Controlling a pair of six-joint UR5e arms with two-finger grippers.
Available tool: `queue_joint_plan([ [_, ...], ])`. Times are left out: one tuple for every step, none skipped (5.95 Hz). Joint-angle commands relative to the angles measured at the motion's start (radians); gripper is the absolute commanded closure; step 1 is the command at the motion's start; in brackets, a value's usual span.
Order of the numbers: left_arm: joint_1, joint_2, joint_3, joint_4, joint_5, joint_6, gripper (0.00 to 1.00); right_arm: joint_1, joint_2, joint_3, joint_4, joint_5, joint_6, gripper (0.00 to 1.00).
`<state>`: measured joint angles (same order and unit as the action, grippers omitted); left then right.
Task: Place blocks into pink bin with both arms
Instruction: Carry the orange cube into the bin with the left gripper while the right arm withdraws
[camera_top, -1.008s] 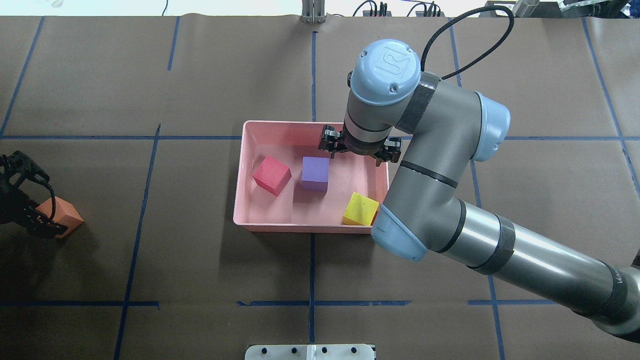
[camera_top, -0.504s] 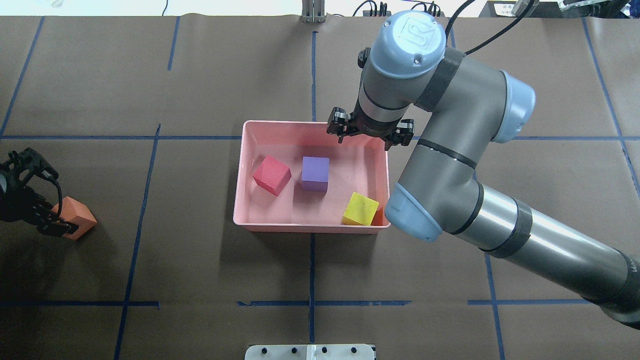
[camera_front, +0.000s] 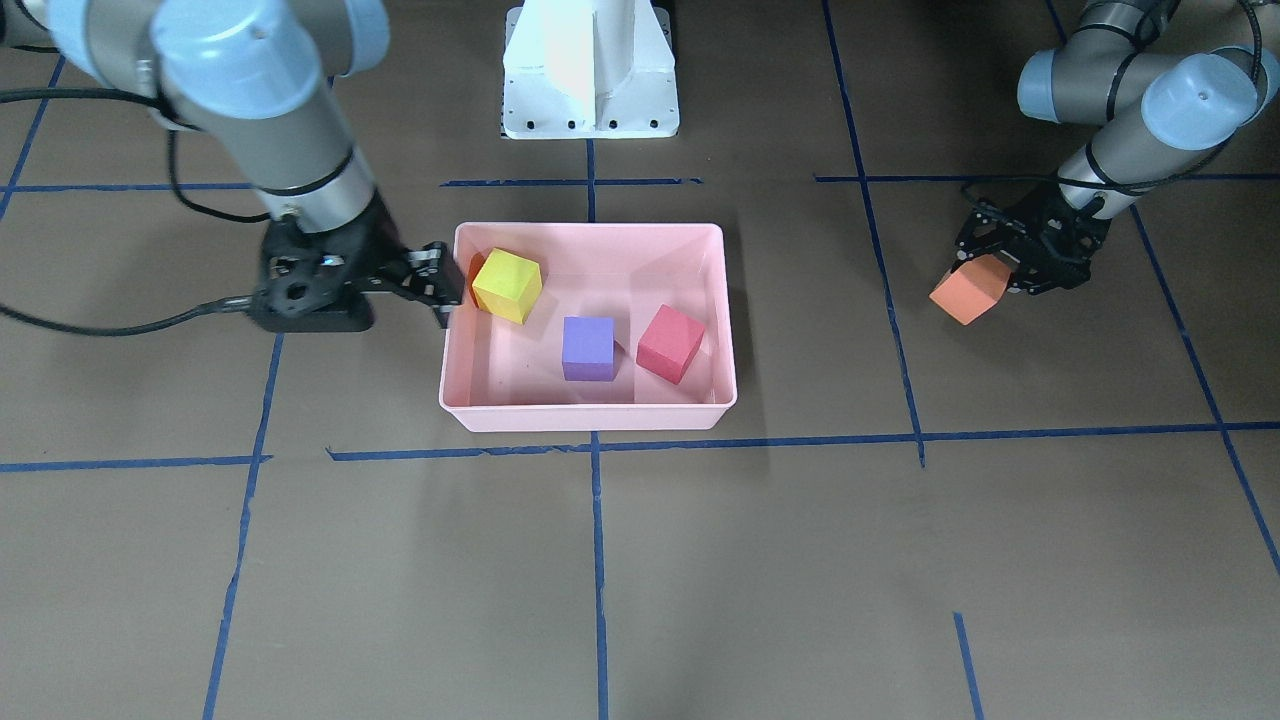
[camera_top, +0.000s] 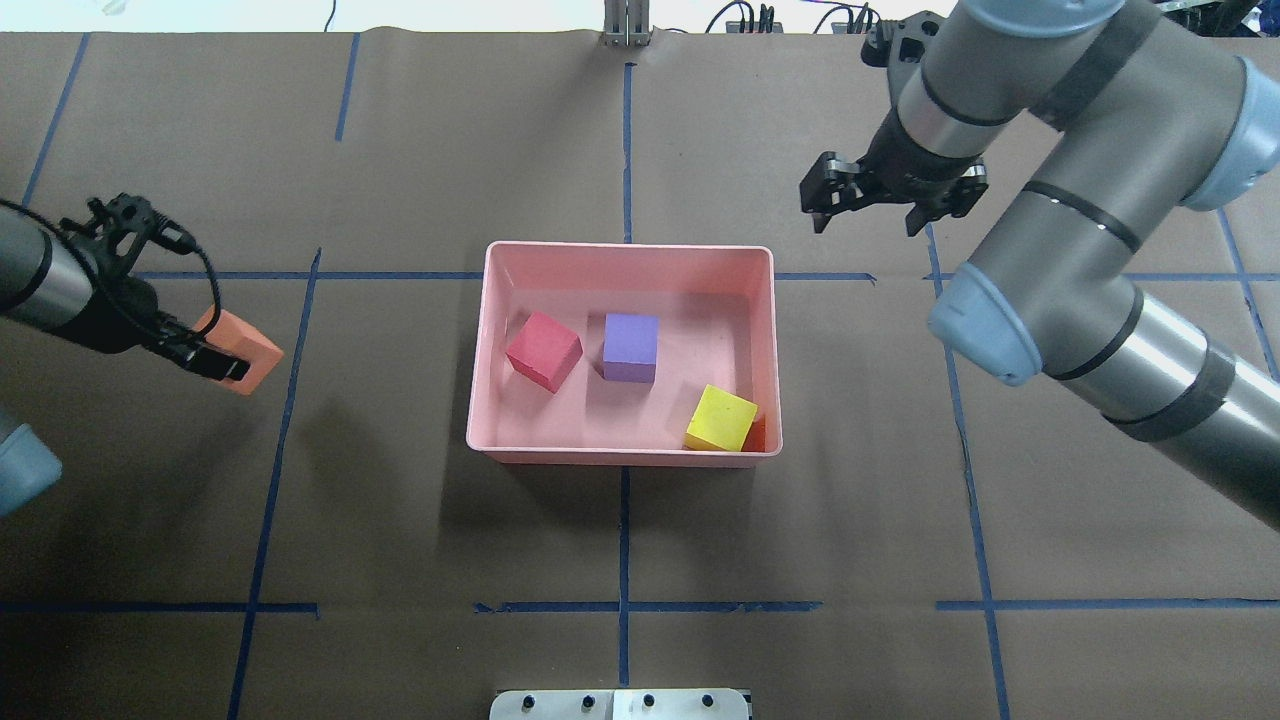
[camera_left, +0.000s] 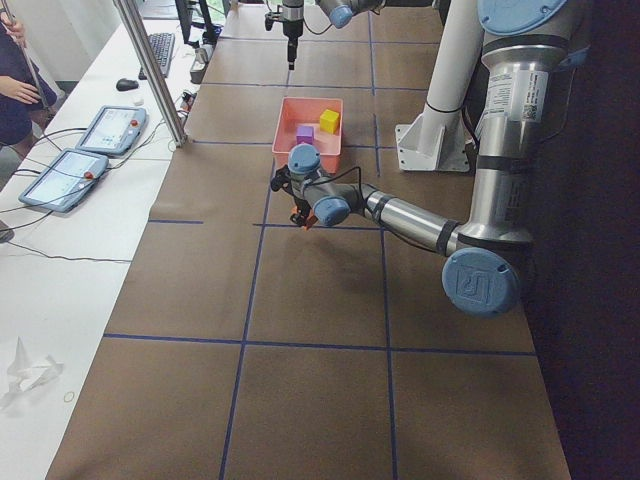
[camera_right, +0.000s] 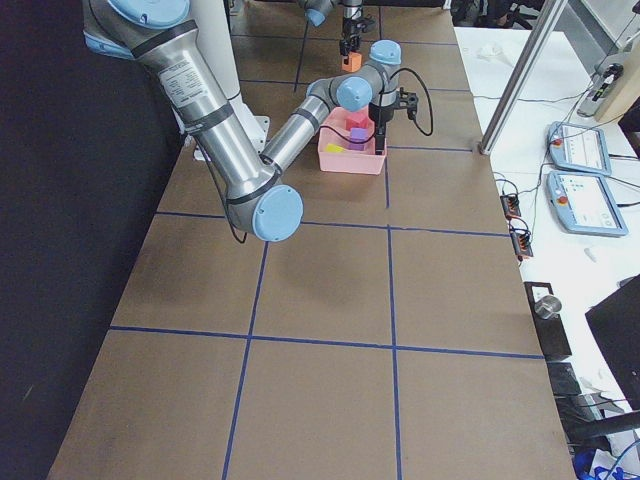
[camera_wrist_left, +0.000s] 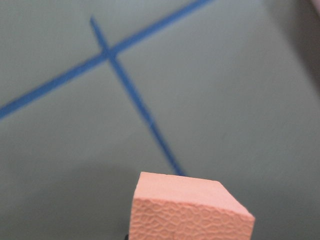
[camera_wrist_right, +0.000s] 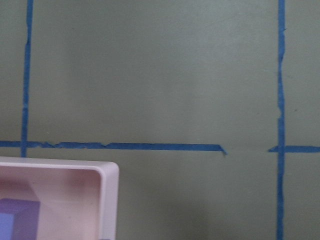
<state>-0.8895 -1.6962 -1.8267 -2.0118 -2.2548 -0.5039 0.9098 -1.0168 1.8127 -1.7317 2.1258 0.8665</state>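
My left gripper (camera_top: 212, 358) is clamped on the orange block (camera_top: 247, 350). A second ago it was farther out to my left, and it has since carried the block inward, apparently clear of the table. The bin (camera_top: 625, 247) still lies well off to that gripper's right. My right gripper (camera_top: 868, 212), fingers apart and empty, has pulled out of the bin, which now sits back and to its left. Red (camera_top: 543, 350), purple (camera_top: 630, 346) and yellow (camera_top: 720, 418) blocks lie inside. I judge only the orange block is left to deliver.
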Motion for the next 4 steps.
queue_joint_plan([
  [0.007,-0.247,-0.067,0.297,0.01,-0.184,0.57,0.111,-0.104,0.0,-0.002,0.029,-0.239,0.0],
  [0.044,-0.387,-0.071,0.424,0.033,-0.311,0.57,0.174,-0.167,0.0,-0.002,0.06,-0.38,0.0],
  [0.097,-0.443,-0.074,0.462,0.082,-0.393,0.56,0.252,-0.227,0.0,-0.002,0.124,-0.5,0.0],
  [0.166,-0.497,-0.074,0.466,0.134,-0.512,0.54,0.333,-0.302,0.002,-0.002,0.143,-0.668,0.0],
])
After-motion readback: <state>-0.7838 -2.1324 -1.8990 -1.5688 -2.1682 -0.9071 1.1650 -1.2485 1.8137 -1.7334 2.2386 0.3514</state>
